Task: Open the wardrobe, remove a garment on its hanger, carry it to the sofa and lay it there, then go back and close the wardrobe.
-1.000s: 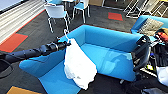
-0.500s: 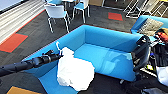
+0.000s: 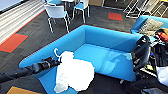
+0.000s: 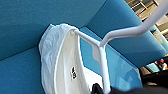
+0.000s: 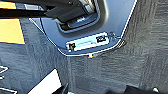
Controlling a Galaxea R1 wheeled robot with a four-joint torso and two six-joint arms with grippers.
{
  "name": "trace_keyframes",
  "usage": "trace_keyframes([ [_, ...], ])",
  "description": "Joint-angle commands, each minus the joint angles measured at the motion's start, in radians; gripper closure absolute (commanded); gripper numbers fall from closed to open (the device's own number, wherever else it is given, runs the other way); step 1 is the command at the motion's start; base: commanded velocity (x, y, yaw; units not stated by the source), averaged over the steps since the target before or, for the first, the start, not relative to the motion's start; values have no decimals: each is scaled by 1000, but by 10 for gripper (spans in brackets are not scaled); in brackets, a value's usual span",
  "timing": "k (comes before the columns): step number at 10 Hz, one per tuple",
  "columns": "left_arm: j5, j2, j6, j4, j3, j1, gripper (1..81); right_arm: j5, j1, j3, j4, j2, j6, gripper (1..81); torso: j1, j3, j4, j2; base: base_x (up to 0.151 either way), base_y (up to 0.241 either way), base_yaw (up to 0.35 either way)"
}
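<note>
The left gripper [image 3: 56, 61] reaches in from the left over the near arm of the sofa [image 3: 110, 40]. Its fingers appear closed on the hanger [image 3: 56, 53] just below the curved hook, though the left wrist view shows only a dark tip at the hanger's stem, so the grip is a judgement. Just right of it, the garment [image 3: 75, 73] lies crumpled on the sofa's seat at the near end, its lower edge spilling over the front of the cushion. In the left wrist view the hanger's arm sits inside the collar, the cloth slumped against the blue upholstery.

Further right, the right arm hangs folded beside the base; I cannot tell how its fingers stand.

As I judge it, opening, taking out and carrying are done, and laying down is nearly complete: releasing the hanger remains, then returning to close the wardrobe.
</note>
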Motion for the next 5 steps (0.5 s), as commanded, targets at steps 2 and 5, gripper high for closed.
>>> trace_keyframes([
  [2, 1, -41, 12, 20, -15, -110, 811, -64, -34, 1, -10, -3, -2, 10, 0, -24, 85, 0, 0, 0, 0],
  [5, -5, -87, 15, 20, -38, -87, 811, -64, -36, -1, -10, -1, -2, 10, 0, -46, 144, 0, 0, 0, 0],
])
